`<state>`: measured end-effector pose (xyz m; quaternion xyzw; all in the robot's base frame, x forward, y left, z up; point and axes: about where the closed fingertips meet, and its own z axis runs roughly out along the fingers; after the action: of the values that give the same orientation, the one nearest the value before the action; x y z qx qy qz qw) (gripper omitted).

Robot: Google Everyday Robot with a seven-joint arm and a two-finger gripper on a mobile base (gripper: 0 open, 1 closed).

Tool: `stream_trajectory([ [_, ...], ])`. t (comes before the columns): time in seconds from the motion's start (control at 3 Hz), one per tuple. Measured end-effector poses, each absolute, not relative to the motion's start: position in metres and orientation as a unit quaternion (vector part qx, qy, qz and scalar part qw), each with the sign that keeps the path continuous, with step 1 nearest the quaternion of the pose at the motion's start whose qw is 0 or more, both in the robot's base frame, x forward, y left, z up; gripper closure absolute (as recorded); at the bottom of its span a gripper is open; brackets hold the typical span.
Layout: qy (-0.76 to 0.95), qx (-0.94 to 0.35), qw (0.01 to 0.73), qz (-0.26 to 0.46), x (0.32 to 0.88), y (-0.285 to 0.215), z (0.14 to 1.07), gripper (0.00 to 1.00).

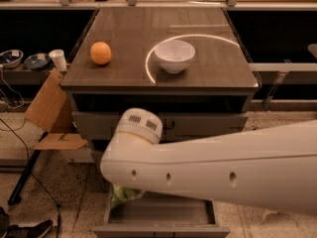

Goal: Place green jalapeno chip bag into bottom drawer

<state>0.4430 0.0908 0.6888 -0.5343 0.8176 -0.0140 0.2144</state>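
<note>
The green jalapeno chip bag [121, 195] shows only as a small crinkled green patch under my white arm [208, 165]. It is at the left end of the open bottom drawer [163, 213], at or just inside its rim. The drawer is pulled out and shows its plain grey inside. My gripper is hidden behind the arm's wrist, low over the drawer's left part, right above the bag. I cannot see where it touches the bag.
An orange fruit [100, 52] and a white bowl [174, 55] sit on the cabinet top [124, 29]. The upper drawers [208, 123] are shut. A cardboard box [47, 108], cables and a stand leg are on the floor at left.
</note>
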Motion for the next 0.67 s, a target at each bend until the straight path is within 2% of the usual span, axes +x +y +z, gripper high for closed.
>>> stream_trajectory([
  [0.67, 0.831, -0.512, 0.216, -0.006, 0.4378, 0.0867, 0.6760, 1.00],
])
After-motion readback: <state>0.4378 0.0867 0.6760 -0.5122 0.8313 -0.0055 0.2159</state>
